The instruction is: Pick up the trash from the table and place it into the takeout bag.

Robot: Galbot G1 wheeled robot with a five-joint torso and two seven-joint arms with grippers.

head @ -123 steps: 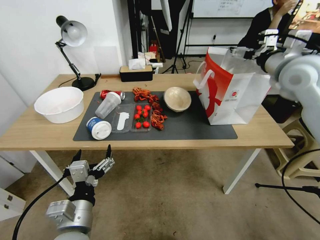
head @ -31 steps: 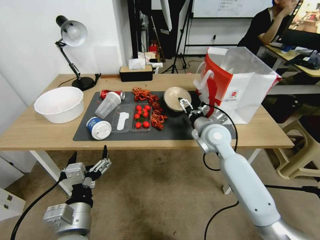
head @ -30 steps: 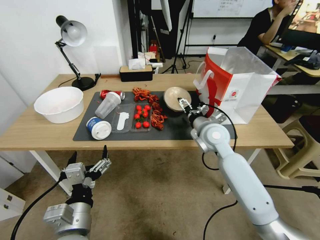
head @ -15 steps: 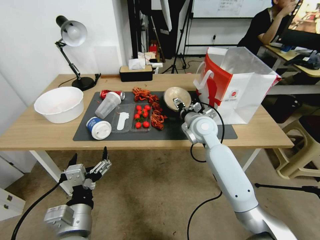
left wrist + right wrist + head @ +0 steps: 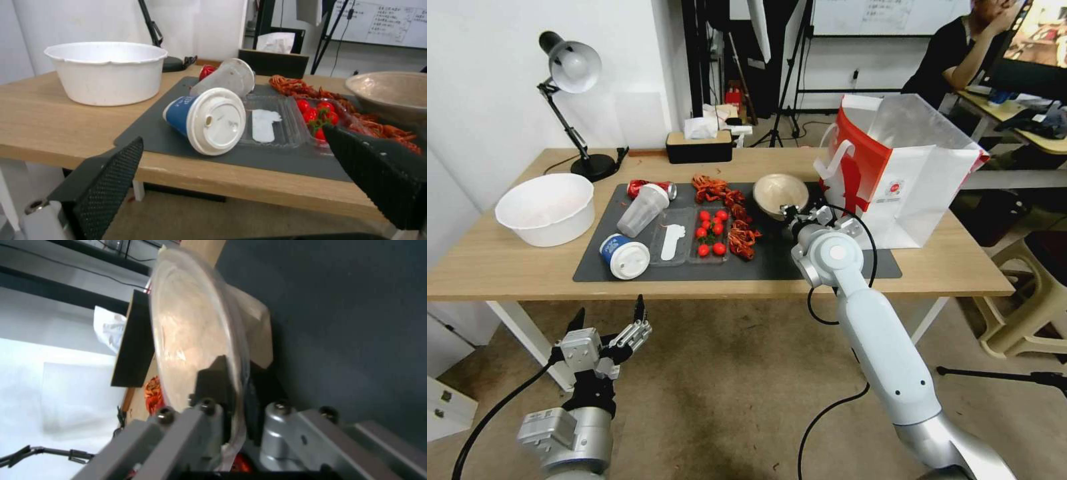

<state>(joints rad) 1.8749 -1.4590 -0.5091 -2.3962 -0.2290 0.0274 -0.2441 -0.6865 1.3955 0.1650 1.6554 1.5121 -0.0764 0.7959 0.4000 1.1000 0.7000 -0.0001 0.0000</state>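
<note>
The beige paper bowl sits on the dark mat just left of the takeout bag, which stands upright and open. My right gripper is shut on the bowl's near rim; the right wrist view shows the rim pinched between both fingers. At the mat's left lie a blue-white lidded cup, a clear plastic cup and a crushed red can. My left gripper hangs open in front of the table's front edge, facing the lidded cup.
A white basin and a desk lamp stand at the table's left. A tissue box is at the back. A clear tray of cherry tomatoes and red crayfish shells lie mid-mat.
My right arm came down from above the bag to the bowl, shifted slightly left, and its fingers closed on the near rim. The left arm has barely moved.
</note>
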